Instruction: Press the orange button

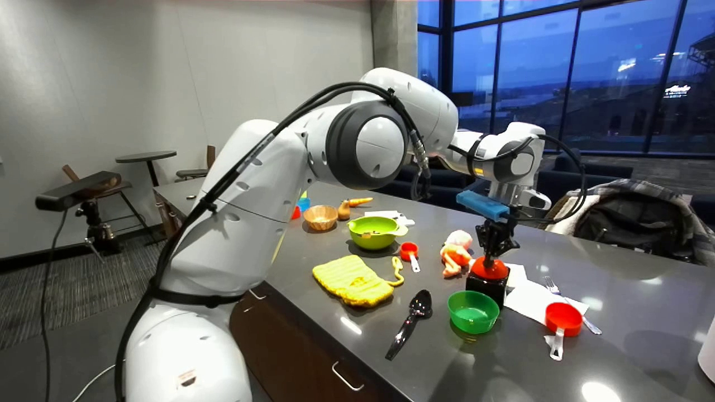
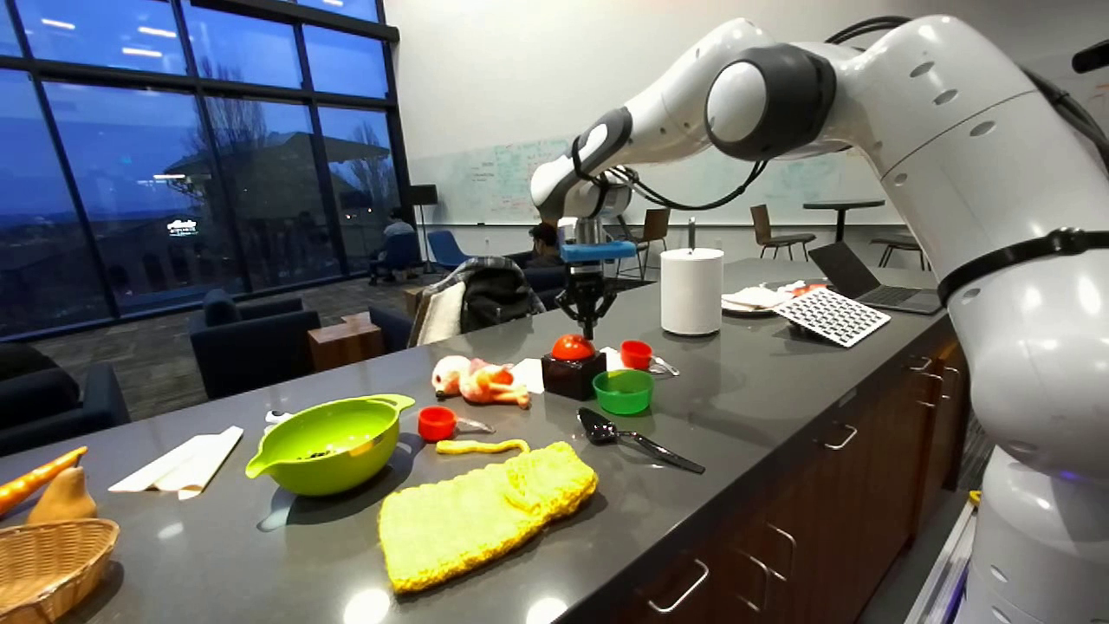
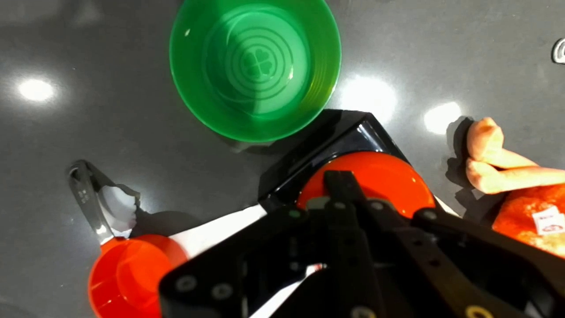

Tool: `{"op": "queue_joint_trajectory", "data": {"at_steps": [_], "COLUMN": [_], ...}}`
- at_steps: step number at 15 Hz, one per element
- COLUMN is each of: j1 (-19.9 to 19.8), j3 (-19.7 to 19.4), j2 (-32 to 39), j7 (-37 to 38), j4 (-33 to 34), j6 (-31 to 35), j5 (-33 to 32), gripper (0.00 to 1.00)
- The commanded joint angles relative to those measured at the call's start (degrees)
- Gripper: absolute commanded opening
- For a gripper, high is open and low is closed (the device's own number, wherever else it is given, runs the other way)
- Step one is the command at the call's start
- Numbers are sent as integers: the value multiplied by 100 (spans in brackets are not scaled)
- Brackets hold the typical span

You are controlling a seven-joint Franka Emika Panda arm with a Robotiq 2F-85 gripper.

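The orange-red dome button sits on a black box on the grey counter. The button [image 1: 490, 271] shows in both exterior views [image 2: 572, 347] and in the wrist view [image 3: 388, 176]. The black box [image 1: 485, 291] stands upright, also visible in an exterior view [image 2: 567, 376]. My gripper [image 1: 489, 261] points straight down with its fingers together, holding nothing. Its fingertips [image 2: 589, 333] are at the top of the button and seem to touch it. In the wrist view the fingertips [image 3: 340, 177] cover part of the dome. I cannot tell whether the button is pushed down.
A green bowl [image 1: 473, 312] stands right beside the box. A red measuring cup [image 3: 132, 278] and a pink doll [image 2: 481, 381] lie near it. A black spoon [image 1: 410, 324], yellow knitted cloth [image 2: 485, 516], lime bowl [image 2: 333, 446] and paper towel roll [image 2: 691, 292] are farther off.
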Motion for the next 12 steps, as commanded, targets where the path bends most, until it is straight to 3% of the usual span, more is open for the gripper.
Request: {"op": "queue_joint_trajectory", "data": {"at_steps": [1, 12], "j1": [1, 48], "j3": [32, 130], "j2": [-45, 307], "j7": [-173, -275], "j4": [48, 677], "j6": [-28, -196], "j5": [56, 67], "gripper": [0, 0]}}
